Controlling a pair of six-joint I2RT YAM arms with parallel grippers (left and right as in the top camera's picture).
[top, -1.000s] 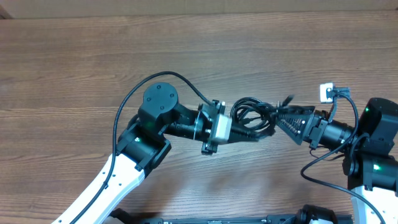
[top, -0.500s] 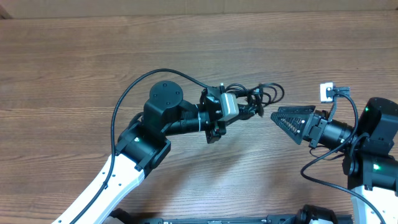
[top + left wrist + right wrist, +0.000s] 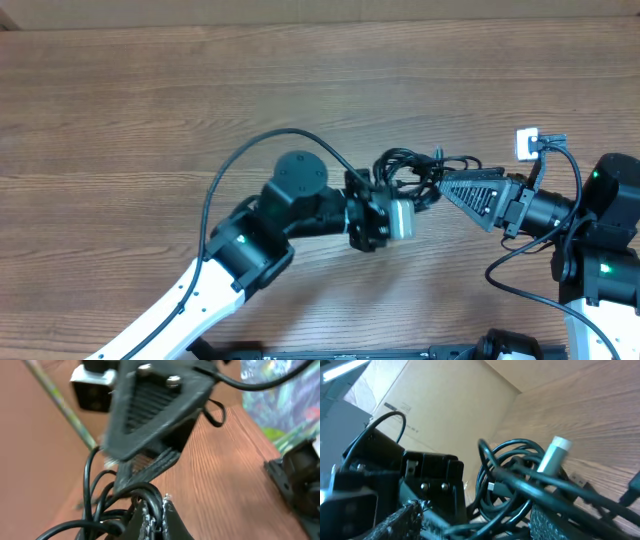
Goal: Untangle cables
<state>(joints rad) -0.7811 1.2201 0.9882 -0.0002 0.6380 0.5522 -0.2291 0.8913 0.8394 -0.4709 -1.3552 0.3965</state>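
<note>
Swung back rightward with the cables [image 3: 405,168] pinched in the closed left tool [image 3: 152,516]. Just beyond the cables, right tool [image 3: 447,184] astride the loops, jaws apart. Risks cinching the knot if several cords get grabbed together.

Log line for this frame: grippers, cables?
left gripper: shut on cables | right gripper: open, tips at bundle | cables: tangled
</note>
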